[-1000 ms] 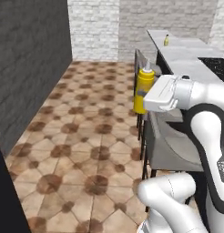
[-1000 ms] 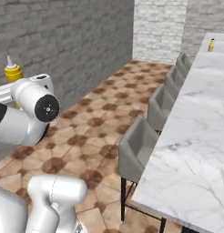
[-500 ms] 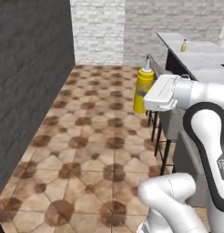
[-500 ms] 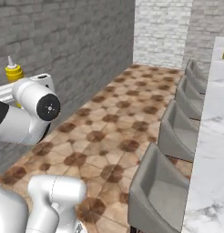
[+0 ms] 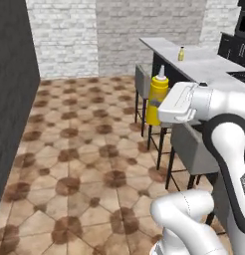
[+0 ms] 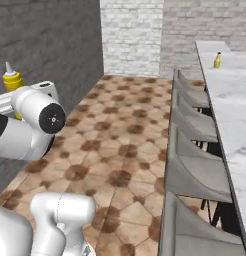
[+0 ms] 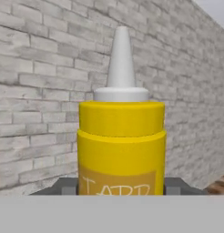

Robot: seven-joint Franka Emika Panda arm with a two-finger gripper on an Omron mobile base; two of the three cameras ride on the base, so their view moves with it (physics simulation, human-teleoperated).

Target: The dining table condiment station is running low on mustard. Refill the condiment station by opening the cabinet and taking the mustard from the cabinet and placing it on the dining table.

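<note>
The mustard (image 5: 157,95) is a tall yellow squeeze bottle with a pale cone nozzle, held upright in the air over the tiled floor. My gripper (image 5: 156,110) is shut on its lower body. In the hand view the mustard (image 7: 121,132) stands close up, with a dark fingertip (image 7: 67,186) on each side of it. From the right base view, the mustard (image 6: 12,81) rises behind my white forearm. The dining table (image 5: 199,63) is a long white marble island to the right of the bottle, also seen as the dining table (image 6: 234,95). The cabinet is partly in view at the top right of the left base view.
A small pale-yellow bottle (image 5: 181,54) (image 6: 216,60) stands on the table's far end. Grey chairs (image 6: 191,131) (image 5: 190,147) line the table's near side. A dark wall (image 5: 10,104) runs along the left, and light brick walls (image 5: 119,30) close off the far end. Brown tiled floor (image 5: 79,149) lies between.
The whole picture has shifted, so the base has moved: the table and chairs now sit further left in the left base view. The mustard stays gripped, unchanged against the hand.
</note>
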